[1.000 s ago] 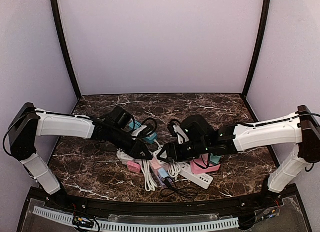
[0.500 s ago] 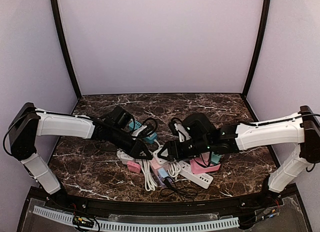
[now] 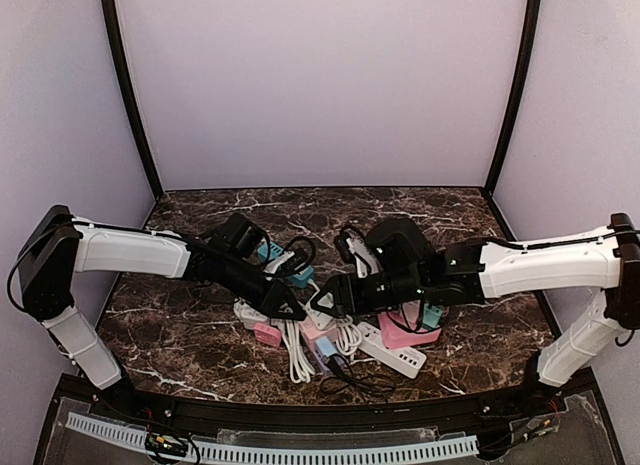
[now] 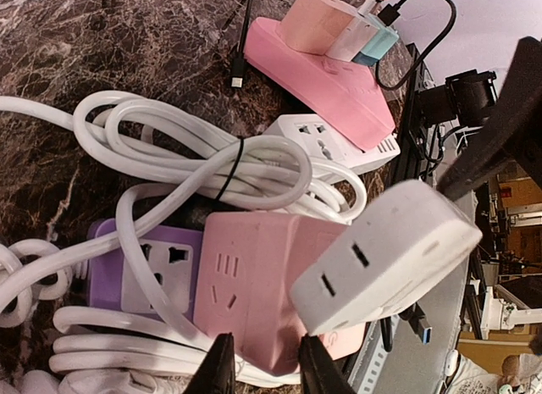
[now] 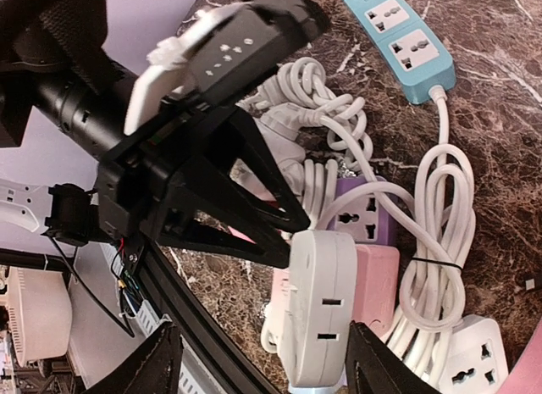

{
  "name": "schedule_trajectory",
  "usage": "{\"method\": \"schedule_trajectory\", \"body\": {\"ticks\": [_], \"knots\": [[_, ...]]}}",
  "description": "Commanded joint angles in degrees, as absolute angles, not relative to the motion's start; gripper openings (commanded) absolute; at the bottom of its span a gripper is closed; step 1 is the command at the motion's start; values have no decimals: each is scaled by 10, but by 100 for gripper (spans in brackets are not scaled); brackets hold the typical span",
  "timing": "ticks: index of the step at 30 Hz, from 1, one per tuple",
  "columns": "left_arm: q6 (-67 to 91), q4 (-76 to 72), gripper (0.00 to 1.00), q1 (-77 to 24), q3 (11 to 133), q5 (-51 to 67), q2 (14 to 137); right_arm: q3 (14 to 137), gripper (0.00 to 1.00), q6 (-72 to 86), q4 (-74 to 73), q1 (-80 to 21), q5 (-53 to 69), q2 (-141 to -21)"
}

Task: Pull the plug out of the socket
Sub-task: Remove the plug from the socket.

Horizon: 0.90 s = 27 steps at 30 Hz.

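Observation:
A white plug (image 4: 389, 254) sits in a pink socket block (image 4: 254, 280), which lies on a purple strip (image 4: 144, 267) among white cables. My left gripper (image 4: 267, 370) is low over the pile, its jaws part open at the near end of the pink socket block. In the right wrist view the white plug (image 5: 322, 309) stands between the wide-open fingers of my right gripper (image 5: 271, 370), which do not touch it. In the top view the left gripper (image 3: 288, 307) and the right gripper (image 3: 322, 303) meet tip to tip over the pile.
A pink power strip (image 3: 408, 331) carrying several adapters and a white strip (image 3: 397, 355) lie right of the pile. A teal strip (image 3: 280, 259) lies behind it. Coiled white cables (image 4: 186, 152) and a loose black USB lead (image 4: 241, 47) lie around.
My right gripper has moved up a little and now brackets the white plug. The left arm has not moved.

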<state>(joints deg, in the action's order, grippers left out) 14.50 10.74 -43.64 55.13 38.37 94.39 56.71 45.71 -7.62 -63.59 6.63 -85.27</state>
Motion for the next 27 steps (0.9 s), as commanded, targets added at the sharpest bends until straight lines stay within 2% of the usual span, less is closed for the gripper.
{"method": "schedule_trajectory", "body": {"ticks": [1,13,21,27], "knots": [[134,135,25,-439,544,353,967,609,65,437,-91,-663,43,-863],[129,142,25,-439,550,347,972,662,64,411,-152,-696,-35,-882],[127,145,25,-439,553,345,972,676,74,391,-219,-717,-149,-843],[125,147,25,-439,554,343,971,699,73,392,-288,-737,-193,-862]]}}
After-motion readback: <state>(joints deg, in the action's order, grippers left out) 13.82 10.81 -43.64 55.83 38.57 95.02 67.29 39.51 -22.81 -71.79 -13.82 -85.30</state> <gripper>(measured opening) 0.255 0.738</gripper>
